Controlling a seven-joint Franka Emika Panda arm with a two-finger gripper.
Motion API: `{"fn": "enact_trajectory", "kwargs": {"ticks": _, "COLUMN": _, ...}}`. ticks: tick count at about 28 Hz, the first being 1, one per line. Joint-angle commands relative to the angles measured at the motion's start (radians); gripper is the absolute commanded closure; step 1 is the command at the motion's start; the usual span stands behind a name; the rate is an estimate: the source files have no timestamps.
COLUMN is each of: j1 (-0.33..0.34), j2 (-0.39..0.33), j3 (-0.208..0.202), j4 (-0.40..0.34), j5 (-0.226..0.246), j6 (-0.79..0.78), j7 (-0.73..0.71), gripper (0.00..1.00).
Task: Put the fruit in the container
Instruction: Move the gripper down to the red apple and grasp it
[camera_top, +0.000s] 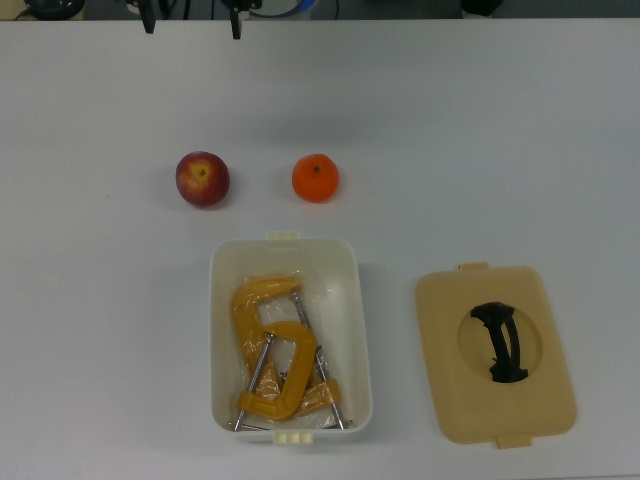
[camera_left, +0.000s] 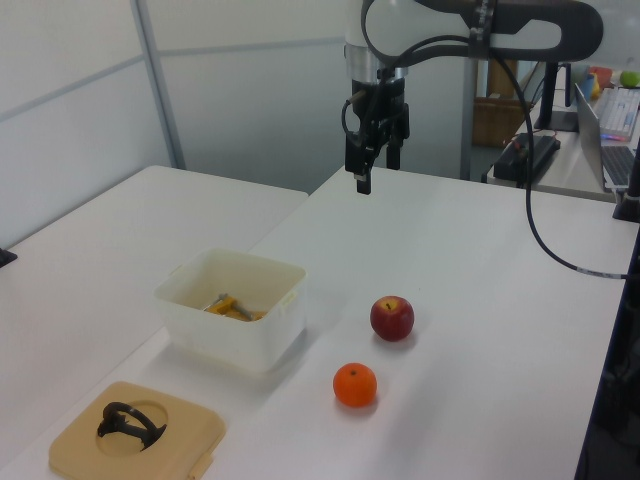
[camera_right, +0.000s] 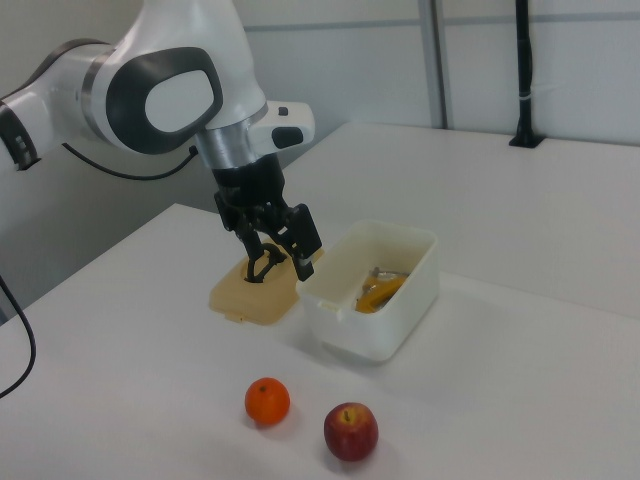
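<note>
Beside the lidless container (camera_top: 290, 255), ready for loading, sit apple (camera_top: 203, 179) and orange (camera_top: 315, 178); overhead the gripper (camera_left: 376, 172) hangs spread, empty.

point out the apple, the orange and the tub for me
apple (camera_top: 203, 179), top view, middle of its top, near the stem.
orange (camera_top: 315, 178), top view, middle of its top.
tub (camera_top: 290, 243), top view, the rim on the side nearest the fruit.

The white arm (camera_right: 150, 95) reaches in with its wrist bent downward, and the black gripper (camera_left: 377, 165) hangs high in the air, pointing down, its two fingers (camera_right: 305, 262) spread apart and holding nothing.
</note>
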Motion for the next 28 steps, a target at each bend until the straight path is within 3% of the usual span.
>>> {"fn": "enact_trajectory", "kwargs": {"ticks": 1, "j1": 0.001, "j2": 0.007, "j3": -0.006, "j4": -0.015, "j5": 0.046, "j6": -0.019, "j7": -0.028, "gripper": 0.0}}
{"fn": "enact_trajectory", "kwargs": {"ticks": 10, "j1": 0.0, "j2": 0.032, "j3": -0.008, "j4": -0.027, "j5": 0.053, "j6": -0.024, "j7": -0.026, "gripper": 0.0}}
{"fn": "enact_trajectory", "kwargs": {"ticks": 15, "j1": -0.011, "j2": 0.081, "j3": -0.008, "j4": -0.041, "j5": 0.042, "j6": -0.021, "j7": -0.028, "gripper": 0.0}}
{"fn": "enact_trajectory", "kwargs": {"ticks": 20, "j1": -0.011, "j2": 0.127, "j3": -0.008, "j4": -0.095, "j5": -0.002, "j6": 0.053, "j7": -0.028, "gripper": 0.0}}
{"fn": "enact_trajectory", "kwargs": {"ticks": 24, "j1": -0.011, "j2": 0.139, "j3": -0.008, "j4": -0.18, "j5": -0.027, "j6": 0.152, "j7": -0.029, "gripper": 0.0}}
{"fn": "enact_trajectory", "kwargs": {"ticks": 28, "j1": -0.01, "j2": 0.188, "j3": -0.006, "j4": -0.202, "j5": -0.068, "j6": 0.205, "j7": -0.028, "gripper": 0.0}}
